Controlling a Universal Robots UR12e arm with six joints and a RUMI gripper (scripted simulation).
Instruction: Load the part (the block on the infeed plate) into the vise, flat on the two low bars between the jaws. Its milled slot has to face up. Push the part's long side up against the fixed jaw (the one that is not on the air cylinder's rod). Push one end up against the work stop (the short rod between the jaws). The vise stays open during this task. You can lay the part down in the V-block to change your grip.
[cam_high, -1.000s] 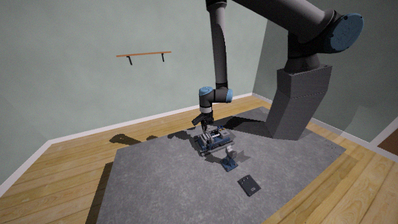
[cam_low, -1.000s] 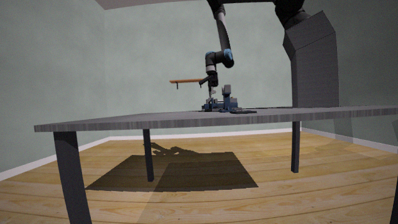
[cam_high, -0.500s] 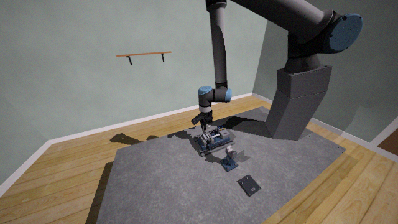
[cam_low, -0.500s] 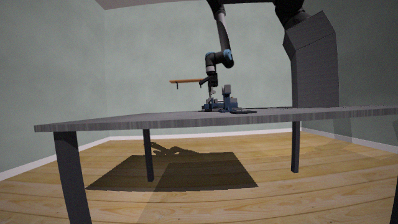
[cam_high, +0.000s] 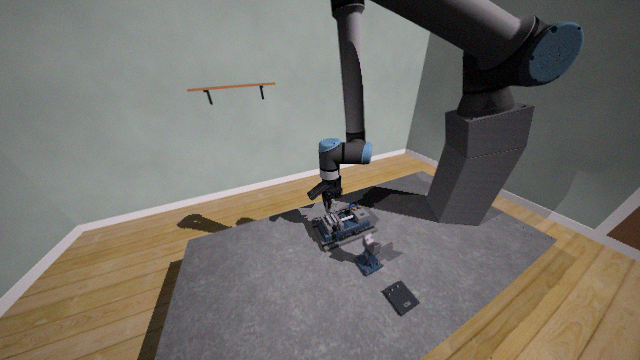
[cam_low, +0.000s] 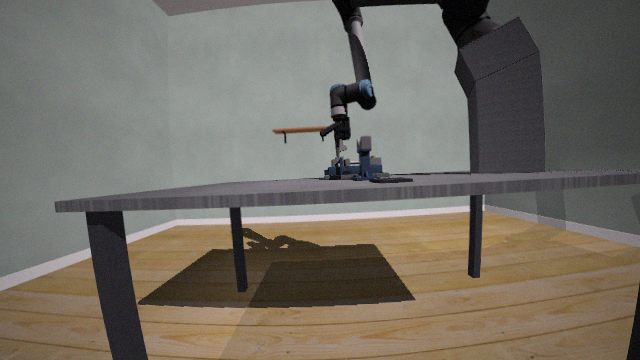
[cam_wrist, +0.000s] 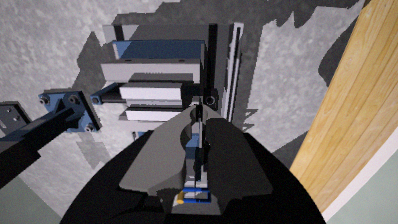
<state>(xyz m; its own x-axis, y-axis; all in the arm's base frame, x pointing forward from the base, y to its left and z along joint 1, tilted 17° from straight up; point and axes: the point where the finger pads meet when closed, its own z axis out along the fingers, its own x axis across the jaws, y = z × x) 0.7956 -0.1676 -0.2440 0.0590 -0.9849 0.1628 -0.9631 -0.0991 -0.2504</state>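
A light block that looks like the part (cam_wrist: 151, 92) lies between the jaws of the vise (cam_high: 350, 233) (cam_wrist: 160, 50), its long side next to the fixed jaw (cam_wrist: 145, 71). Grey bands run along it; whether one is the slot, and whether it touches the jaw or the work stop, I cannot tell. My gripper (cam_high: 328, 207) (cam_low: 338, 155) (cam_wrist: 199, 105) is shut and empty. Its tips are low at the right end of the block in the wrist view. The fingers hide part of the vise, including the cylinder side. The infeed plate (cam_high: 396, 294) (cam_wrist: 11, 116) holds no part.
The V-block (cam_high: 371, 244) (cam_low: 365, 144) stands on a blue-footed post (cam_wrist: 70, 111) between the vise and the infeed plate. It rises above the vise in the exterior view. The air cylinder side with its blue fittings (cam_wrist: 196, 194) lies toward the robot's base.
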